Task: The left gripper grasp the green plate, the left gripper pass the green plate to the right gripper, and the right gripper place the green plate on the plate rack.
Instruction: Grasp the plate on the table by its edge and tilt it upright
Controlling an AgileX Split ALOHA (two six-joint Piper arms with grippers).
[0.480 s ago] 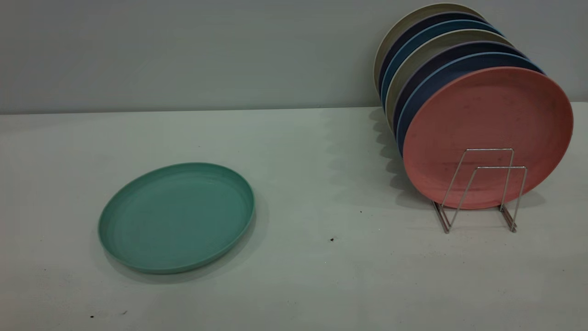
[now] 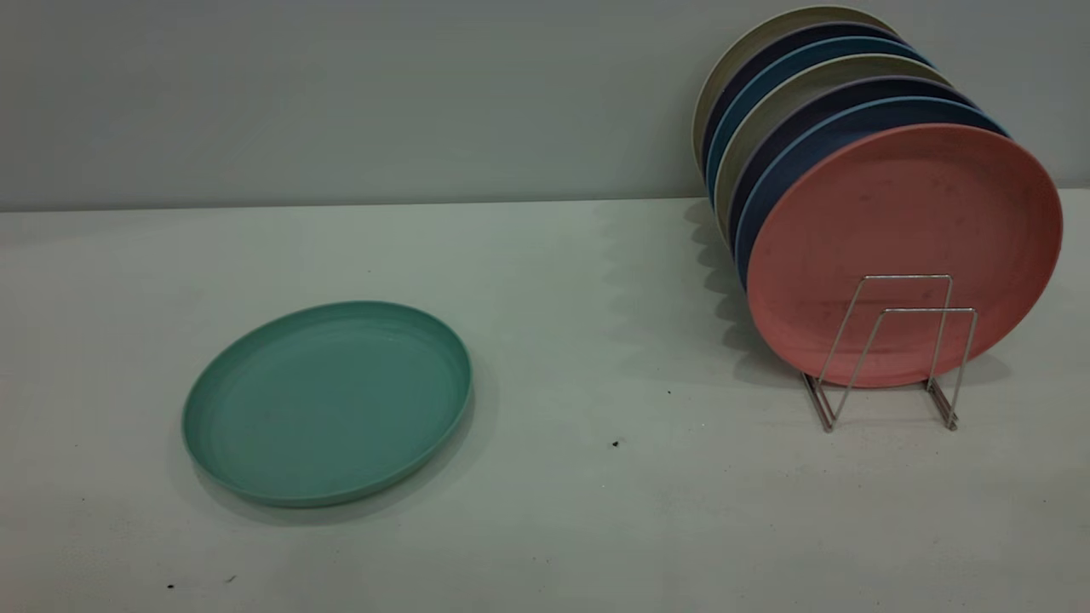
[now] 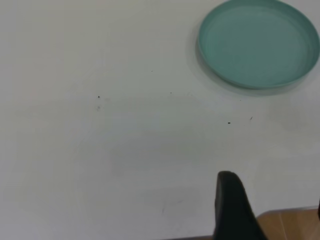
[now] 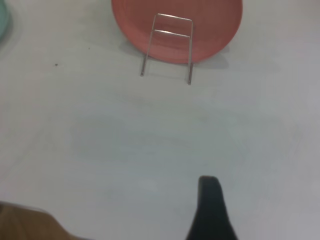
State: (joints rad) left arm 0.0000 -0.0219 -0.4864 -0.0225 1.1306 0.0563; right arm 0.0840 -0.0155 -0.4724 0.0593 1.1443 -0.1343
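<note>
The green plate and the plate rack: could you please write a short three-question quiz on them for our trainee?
1. True or false: the green plate stands upright in the plate rack.
2. Which plate stands frontmost in the rack? A) blue B) salmon-pink C) beige
3. Fill in: the green plate lies flat on the ____.

Key: 1. False. 2. B, the salmon-pink plate. 3. The table.

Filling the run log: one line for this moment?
stage: before grasp | green plate: flat on table, untouched | plate rack: front slot free | pink plate: racked
</note>
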